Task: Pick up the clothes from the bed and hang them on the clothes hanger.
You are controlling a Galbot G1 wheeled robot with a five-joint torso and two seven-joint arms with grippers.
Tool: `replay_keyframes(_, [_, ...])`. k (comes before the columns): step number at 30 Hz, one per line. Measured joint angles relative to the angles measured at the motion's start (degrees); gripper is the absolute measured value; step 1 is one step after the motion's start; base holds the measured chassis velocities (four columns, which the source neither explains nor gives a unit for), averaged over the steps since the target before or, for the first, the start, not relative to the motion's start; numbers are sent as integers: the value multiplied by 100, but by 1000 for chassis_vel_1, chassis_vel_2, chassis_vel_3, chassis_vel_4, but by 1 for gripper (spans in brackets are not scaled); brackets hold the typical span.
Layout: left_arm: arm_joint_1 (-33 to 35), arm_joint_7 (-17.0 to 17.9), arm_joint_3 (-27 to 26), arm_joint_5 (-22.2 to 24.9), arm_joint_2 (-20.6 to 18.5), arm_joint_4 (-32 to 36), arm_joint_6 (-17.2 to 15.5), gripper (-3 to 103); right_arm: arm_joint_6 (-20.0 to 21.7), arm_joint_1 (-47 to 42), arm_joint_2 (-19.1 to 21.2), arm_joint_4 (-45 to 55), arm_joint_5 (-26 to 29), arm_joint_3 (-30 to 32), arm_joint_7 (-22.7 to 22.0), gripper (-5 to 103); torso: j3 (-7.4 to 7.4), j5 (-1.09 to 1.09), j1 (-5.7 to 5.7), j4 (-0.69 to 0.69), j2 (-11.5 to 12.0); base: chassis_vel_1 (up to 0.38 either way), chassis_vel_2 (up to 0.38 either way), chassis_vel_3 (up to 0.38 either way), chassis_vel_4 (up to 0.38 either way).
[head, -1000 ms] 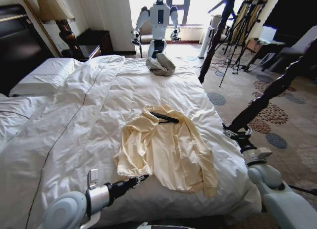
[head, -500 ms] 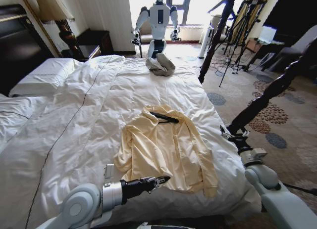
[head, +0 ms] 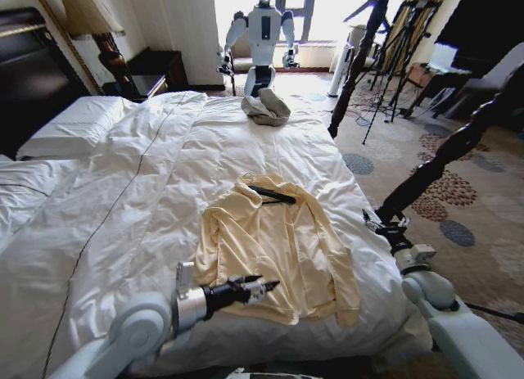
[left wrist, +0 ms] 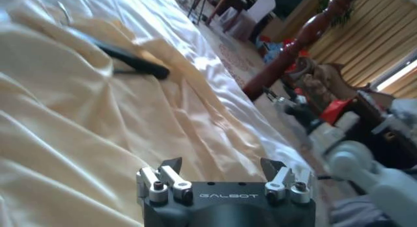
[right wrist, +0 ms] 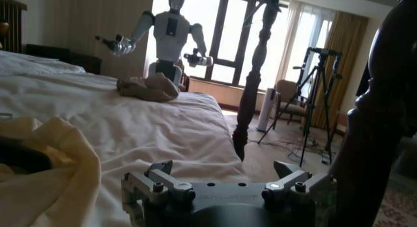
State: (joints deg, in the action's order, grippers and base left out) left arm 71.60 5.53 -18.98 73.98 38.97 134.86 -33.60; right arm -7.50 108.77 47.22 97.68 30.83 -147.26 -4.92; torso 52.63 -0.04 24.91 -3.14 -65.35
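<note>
The clothes, a pale cream-yellow long-sleeved top, lie spread flat on the near right part of the bed. The black clothes hanger rests across the collar. My left gripper hovers open just over the top's lower hem, nothing between its fingers. In the left wrist view the same open gripper points along the cream fabric toward the hanger. My right gripper hangs open beside the bed's right edge, near the dark post. The right wrist view shows this gripper open with a fold of the top beside it.
A grey-beige cloth bundle lies at the far end of the bed, with another white robot standing behind it. Tripods and patterned carpet are to the right. Pillows lie at the left.
My left gripper has reached forward and right, moving the corner of the top's front flap to the right, and has let go. The right arm has barely shifted.
</note>
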Motion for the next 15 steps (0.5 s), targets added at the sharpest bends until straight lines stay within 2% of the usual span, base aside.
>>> replay_keyframes(1, [-293, -254, 104, -520, -173, -342, 173, 85, 4, 32, -12, -17, -3, -52, -7, 100, 0, 4, 1, 2, 0, 0, 0, 0, 0])
replay_keyframes(2, [-293, -254, 104, -520, -173, -342, 173, 85, 4, 32, -12, -17, -3, -52, -7, 100, 0, 4, 1, 2, 0, 0, 0, 0, 0])
replay_keyframes(3, [-638, -548, 265, -1161, -345, -784, 459, 95, 7, 51, -31, -20, -5, -73, -15, 100, 0, 2, 1, 2, 0, 0, 0, 0, 0])
replay_keyframes(6, [-1156, -1123, 575, -2291, -569, -1590, 1119, 100, 9, 197, -90, -55, -3, -194, -36, 100, 1, 0, 1, 1, 0, 0, 0, 0, 0])
replay_keyframes(7, [-1156, -1123, 575, -2291, -569, -1590, 1119, 100, 9, 197, -90, -55, -3, -194, -36, 100, 1, 0, 1, 1, 0, 0, 0, 0, 0])
replay_keyframes(9, [-1662, -1334, 1042, -2876, -558, -2106, 1556, 100, -21, 280, -139, -12, 8, -227, -37, 100, 0, 4, 0, 9, 0, 0, 0, 0, 0])
replay_keyframes(11, [-2572, -1346, 1875, -3496, -335, -2890, 2003, 100, -152, 321, -196, 92, 79, -230, -26, 100, 0, -5, 0, 3, 0, 0, 0, 0, 0])
replay_keyframes(12, [-2572, -1346, 1875, -3496, -335, -2890, 2003, 100, -152, 321, -196, 92, 79, -230, -26, 100, 0, -5, 0, 3, 0, 0, 0, 0, 0])
replay_keyframes(14, [-3274, -1290, 2412, -3867, -48, -3551, 2219, 103, -296, 363, -208, 129, 83, -245, 29, 100, 0, 2, 1, 1, 0, 0, 0, 0, 0])
replay_keyframes(15, [-3662, -1226, 2691, -4025, 154, -3939, 2293, 100, -357, 374, -208, 146, 56, -251, 59, 100, 1, 1, 1, 2, 0, 0, 0, 0, 0])
